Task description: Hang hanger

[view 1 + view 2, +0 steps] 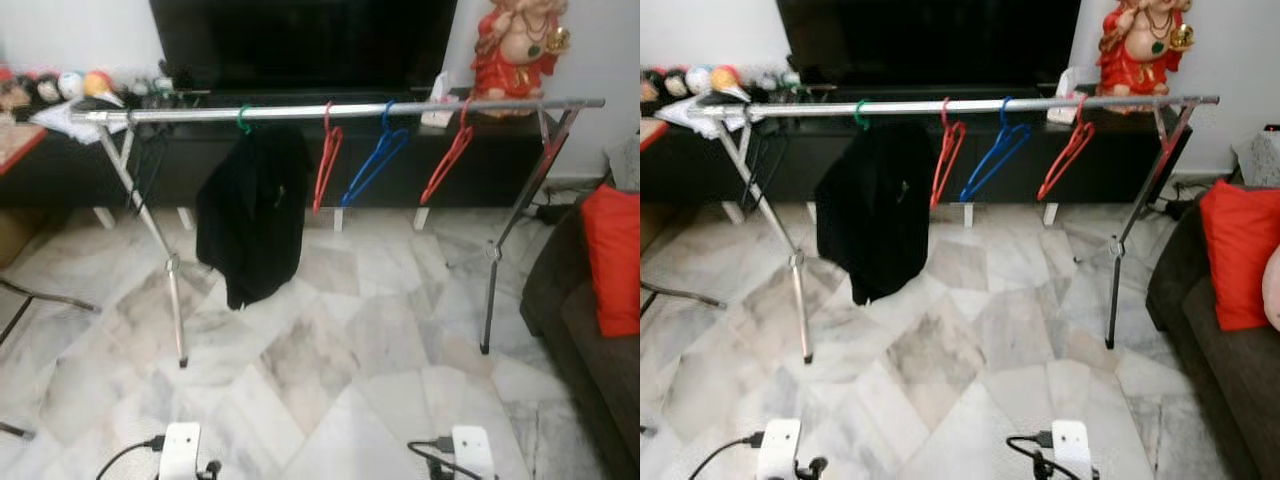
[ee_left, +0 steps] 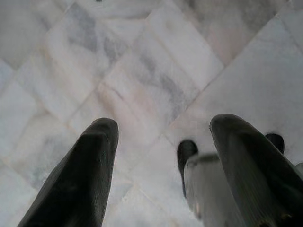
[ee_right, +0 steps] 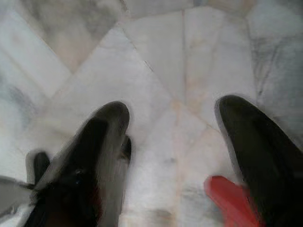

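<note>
Here both arms are moving, left fingers (image 2: 90, 175) and right fingers (image 3: 94, 156) apart.

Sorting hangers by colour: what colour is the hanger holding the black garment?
Green; only its hook shows above the black garment, clearest in the left eye view.

Steel rack (image 1: 340, 110) on marble floor (image 1: 330, 380). Black garment (image 1: 252, 215) on green hanger (image 1: 243, 120) at L; then red hanger (image 1: 327, 160), blue hanger (image 1: 375, 160), red hanger at R (image 1: 447, 160). Red cushion (image 1: 612, 260) far R.
</note>
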`<state>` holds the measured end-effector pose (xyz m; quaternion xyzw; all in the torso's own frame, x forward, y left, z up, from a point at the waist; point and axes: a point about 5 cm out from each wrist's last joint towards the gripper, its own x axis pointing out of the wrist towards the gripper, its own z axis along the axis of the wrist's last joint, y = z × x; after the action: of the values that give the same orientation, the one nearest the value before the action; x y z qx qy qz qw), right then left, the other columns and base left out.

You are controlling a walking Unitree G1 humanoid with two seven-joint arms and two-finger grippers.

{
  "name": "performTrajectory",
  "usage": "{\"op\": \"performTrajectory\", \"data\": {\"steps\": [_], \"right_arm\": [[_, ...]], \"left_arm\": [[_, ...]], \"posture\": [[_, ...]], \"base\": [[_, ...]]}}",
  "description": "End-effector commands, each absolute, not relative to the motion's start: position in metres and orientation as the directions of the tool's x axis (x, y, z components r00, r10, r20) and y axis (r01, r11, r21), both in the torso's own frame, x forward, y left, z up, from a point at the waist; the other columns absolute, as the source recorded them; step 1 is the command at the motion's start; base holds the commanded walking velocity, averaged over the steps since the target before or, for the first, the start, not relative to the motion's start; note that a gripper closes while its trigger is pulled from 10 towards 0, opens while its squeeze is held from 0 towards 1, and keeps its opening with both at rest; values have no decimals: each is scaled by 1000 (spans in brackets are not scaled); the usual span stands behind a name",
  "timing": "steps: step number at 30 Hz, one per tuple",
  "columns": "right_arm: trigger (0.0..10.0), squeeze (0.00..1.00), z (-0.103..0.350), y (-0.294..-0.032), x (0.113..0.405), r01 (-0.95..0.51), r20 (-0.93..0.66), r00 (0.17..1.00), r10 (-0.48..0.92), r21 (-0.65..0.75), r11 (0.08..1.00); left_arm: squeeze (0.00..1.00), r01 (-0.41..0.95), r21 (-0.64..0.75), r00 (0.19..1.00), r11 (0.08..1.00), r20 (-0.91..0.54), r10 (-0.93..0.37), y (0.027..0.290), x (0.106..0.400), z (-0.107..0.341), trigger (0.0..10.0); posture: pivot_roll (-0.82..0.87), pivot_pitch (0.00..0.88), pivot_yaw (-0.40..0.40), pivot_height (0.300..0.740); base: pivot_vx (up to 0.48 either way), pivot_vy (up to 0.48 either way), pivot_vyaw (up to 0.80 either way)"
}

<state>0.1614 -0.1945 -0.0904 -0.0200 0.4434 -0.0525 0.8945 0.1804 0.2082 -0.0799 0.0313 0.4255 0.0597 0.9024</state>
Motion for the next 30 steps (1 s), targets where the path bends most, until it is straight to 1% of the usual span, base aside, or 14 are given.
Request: {"op": "performTrajectory", "data": {"steps": [1, 8, 14, 23, 30], "right_arm": [[10000, 0, -90, -190, 163, 68, -790, 605, -101, -75, 995], [10000, 0, -89, -190, 165, 75, -784, 612, -103, -72, 995], [10000, 0, -90, -190, 164, 85, -792, 601, -108, -71, 994], [10000, 0, -91, -189, 163, 80, -799, 592, -103, -69, 994], [10000, 0, -91, -189, 163, 77, -801, 590, -104, -72, 994]], "left_arm": [[0, -81, 114, 604, 990, -785, 140, 210, 173, -84, 10000], [0, -80, 114, 603, 990, -785, 139, 210, 173, -84, 10000], [0, -79, 113, 606, 990, -783, 138, 210, 173, -83, 10000], [0, -76, 116, 602, 990, -786, 138, 211, 173, -83, 10000], [0, -29, 126, 594, 992, -795, 119, 209, 171, -85, 10000]], "posture": [[-48, 0, -14, 740], [-49, 0, -12, 740], [-51, 0, -9, 740], [-50, 0, -8, 740], [-49, 0, -5, 740]], "base": [[0, 0, 0], [0, 0, 0], [0, 0, 0], [0, 0, -740], [0, 0, -738]]}}
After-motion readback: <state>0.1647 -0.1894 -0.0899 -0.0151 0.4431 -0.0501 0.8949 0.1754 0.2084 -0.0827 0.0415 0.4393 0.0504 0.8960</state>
